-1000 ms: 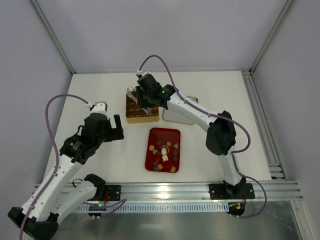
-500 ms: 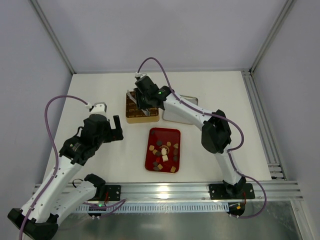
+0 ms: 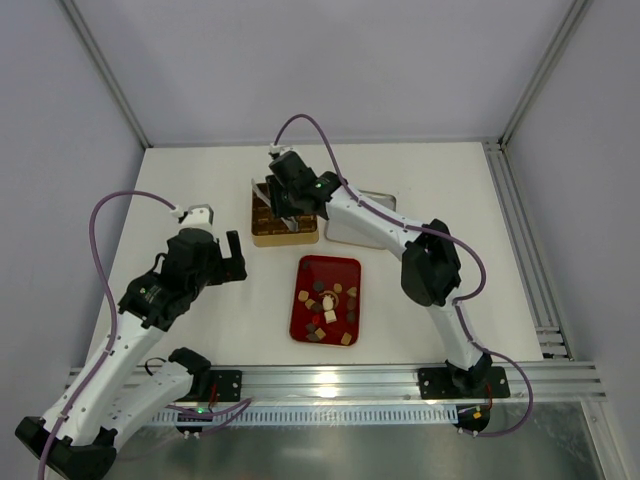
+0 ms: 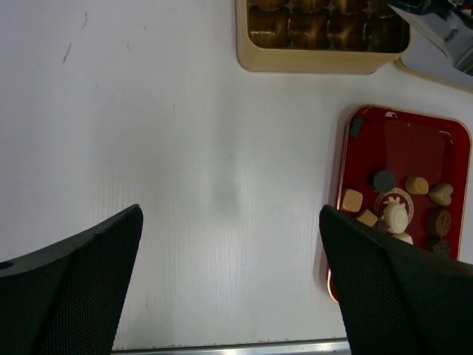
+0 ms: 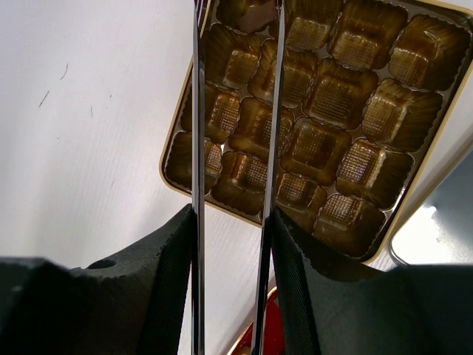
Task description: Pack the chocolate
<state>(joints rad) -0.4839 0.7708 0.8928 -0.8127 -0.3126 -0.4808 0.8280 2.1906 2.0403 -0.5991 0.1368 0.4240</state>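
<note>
The right gripper (image 3: pixel 272 198), slightly parted, straddles a dark chocolate (image 5: pixel 247 15) along the gold box's (image 4: pixel 318 65) left edge, while the left gripper (image 4: pixel 230 214) gapes wide.

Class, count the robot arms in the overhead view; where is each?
2. The left arm sits left of the red tray; the right arm reaches to the gold box. None looks hidden.

The right gripper (image 3: pixel 275 200) has slid a little toward the far-left part of the gold box (image 3: pixel 285 241), its elbow swinging leftward with it, and its fingers (image 5: pixel 168 259) have parted slightly wider
</note>
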